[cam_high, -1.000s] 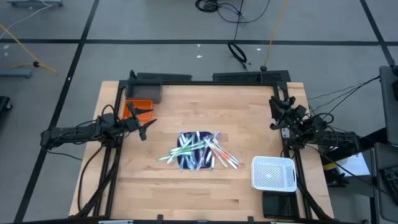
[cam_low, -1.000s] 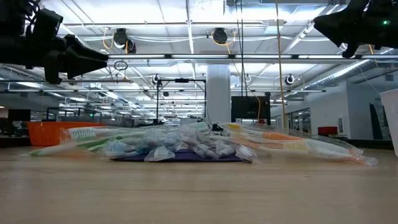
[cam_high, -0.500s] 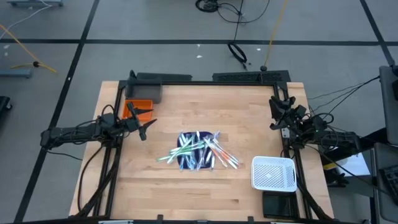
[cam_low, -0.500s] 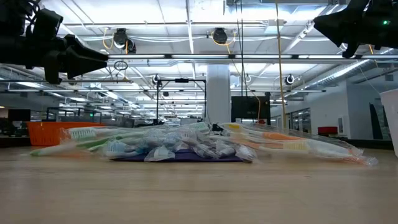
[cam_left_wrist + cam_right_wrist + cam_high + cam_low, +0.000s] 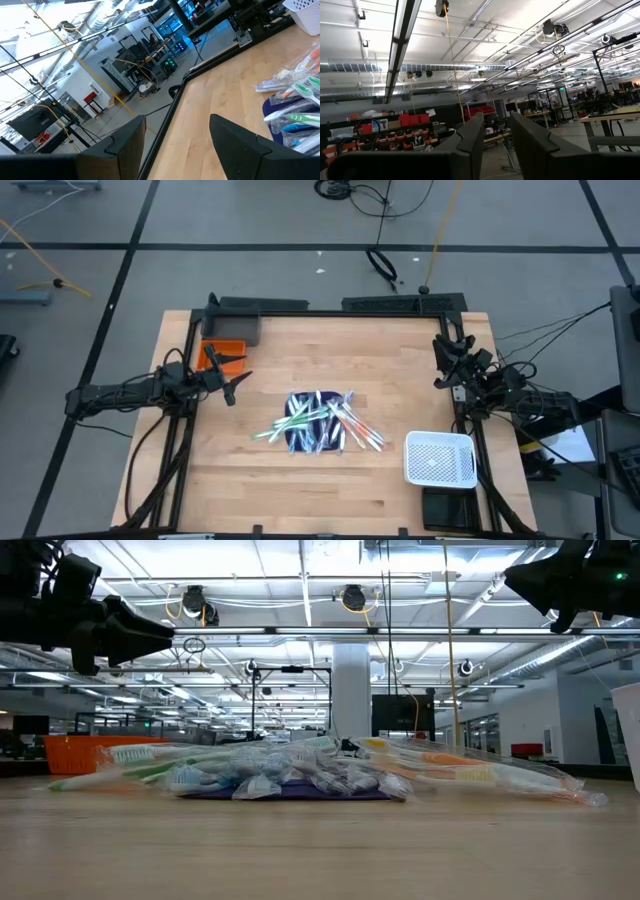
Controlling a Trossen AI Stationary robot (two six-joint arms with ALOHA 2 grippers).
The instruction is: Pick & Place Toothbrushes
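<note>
Toothbrushes (image 5: 318,424) lie heaped mid-tabletop (image 5: 400,350), untouched.
Both tools gape: left tool (image 5: 232,377) should drop onto one outlying handle; right tool (image 5: 445,360) waits far right.

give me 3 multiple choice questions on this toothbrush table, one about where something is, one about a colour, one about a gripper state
1. Where do the toothbrushes lie?
A. in the white basket
B. heaped over the dark blue mat mid-table
C. in the orange bin

2. What colour is the bin near the left gripper?
A. orange
B. green
C. white

3. How is the left gripper?
A. shut on a toothbrush
B. open and empty
C. resting in the basket

Answers:
1 B: the high view shows the pile over the mat, away from the white basket.
2 A: it shows orange from above.
3 B: the left wrist view shows its fingers apart with nothing between.
</note>
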